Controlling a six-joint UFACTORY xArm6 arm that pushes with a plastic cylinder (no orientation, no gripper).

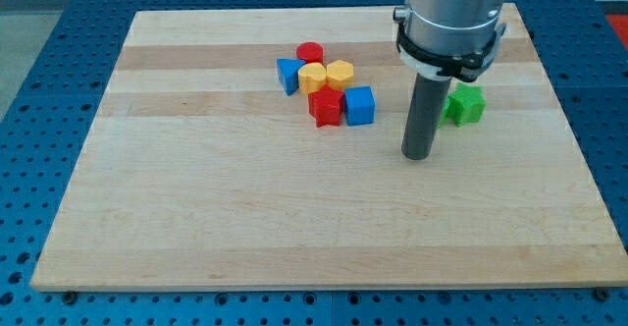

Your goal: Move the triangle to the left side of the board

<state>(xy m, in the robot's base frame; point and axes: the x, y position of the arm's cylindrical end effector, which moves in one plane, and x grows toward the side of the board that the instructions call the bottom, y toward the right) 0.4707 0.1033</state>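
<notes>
The blue triangle (287,75) lies at the left end of a tight cluster of blocks in the upper middle of the wooden board (245,208). My tip (418,156) rests on the board right of the cluster, well apart from the triangle, with the blue cube (359,105) nearest to it. The cluster also holds a red cylinder (310,54), a yellow heart-like block (312,77), a yellow hexagon (340,74) and a red star-like block (326,107).
A green star-shaped block (465,104) lies just right of my rod. The arm's grey body (453,17) hangs over the board's upper right. A blue perforated table (39,100) surrounds the board.
</notes>
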